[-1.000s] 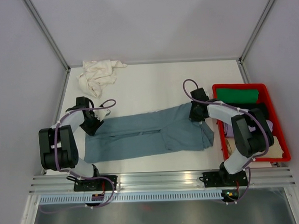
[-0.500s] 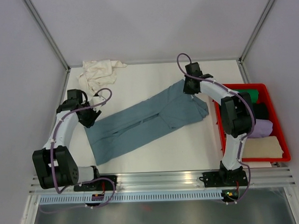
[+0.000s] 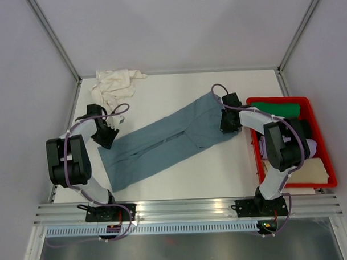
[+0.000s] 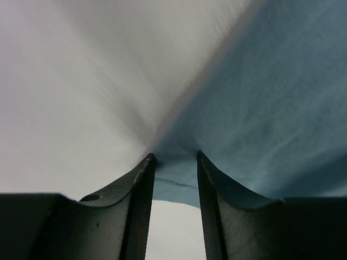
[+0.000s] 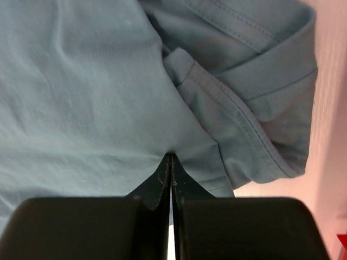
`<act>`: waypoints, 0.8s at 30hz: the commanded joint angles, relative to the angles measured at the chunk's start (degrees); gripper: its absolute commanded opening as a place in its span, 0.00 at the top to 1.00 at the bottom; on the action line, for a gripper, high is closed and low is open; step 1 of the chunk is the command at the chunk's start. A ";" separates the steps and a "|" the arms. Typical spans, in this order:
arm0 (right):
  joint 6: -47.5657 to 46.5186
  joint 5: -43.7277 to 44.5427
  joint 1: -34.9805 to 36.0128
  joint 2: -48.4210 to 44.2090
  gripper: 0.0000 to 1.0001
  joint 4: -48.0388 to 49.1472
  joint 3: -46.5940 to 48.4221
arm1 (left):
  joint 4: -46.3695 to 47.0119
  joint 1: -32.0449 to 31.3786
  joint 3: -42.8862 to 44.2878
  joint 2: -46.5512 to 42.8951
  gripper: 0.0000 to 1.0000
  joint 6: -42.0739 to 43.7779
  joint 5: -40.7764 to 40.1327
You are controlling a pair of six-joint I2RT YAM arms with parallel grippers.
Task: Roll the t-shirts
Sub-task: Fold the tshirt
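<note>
Blue-grey t-shirt (image 3: 162, 144) lies folded into a long strip. It runs diagonally over the desk (image 3: 178, 90), from close to the near-left corner toward the far-right.

Left claw (image 4: 174, 158) is at the strip's left end, fingers part-open at the cloth's corner. The cloth lies flat under it.

Right claw (image 5: 170, 157) is pressed together on the sleeve end, with creases converging at its tips.

Judgement: only the right end is held to stretch and straighten the strip before rolling. No roll is formed yet.

Cream t-shirt (image 3: 112, 86) sits crumpled at the far-left corner, probably next in turn. Red crate (image 3: 278, 99) stands along the right edge.
</note>
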 commanded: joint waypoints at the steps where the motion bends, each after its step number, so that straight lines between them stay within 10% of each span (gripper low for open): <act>1: 0.72 -2.06 -1.23 5.70 1.00 2.78 2.72 | 1.51 0.14 -5.33 -3.91 0.57 3.33 2.79; 5: 2.30 -3.03 -3.15 15.61 1.00 3.67 9.21 | 0.46 -1.09 -12.72 -8.47 0.58 8.35 6.14; 16: 6.17 -5.41 -3.78 40.34 0.94 -9.34 63.71 | -7.79 -10.75 -20.12 -21.48 0.56 7.65 16.95; 24: 10.45 -6.98 -5.35 19.08 0.61 7.86 31.93 | -11.33 -8.57 -12.65 -23.96 0.55 0.54 14.15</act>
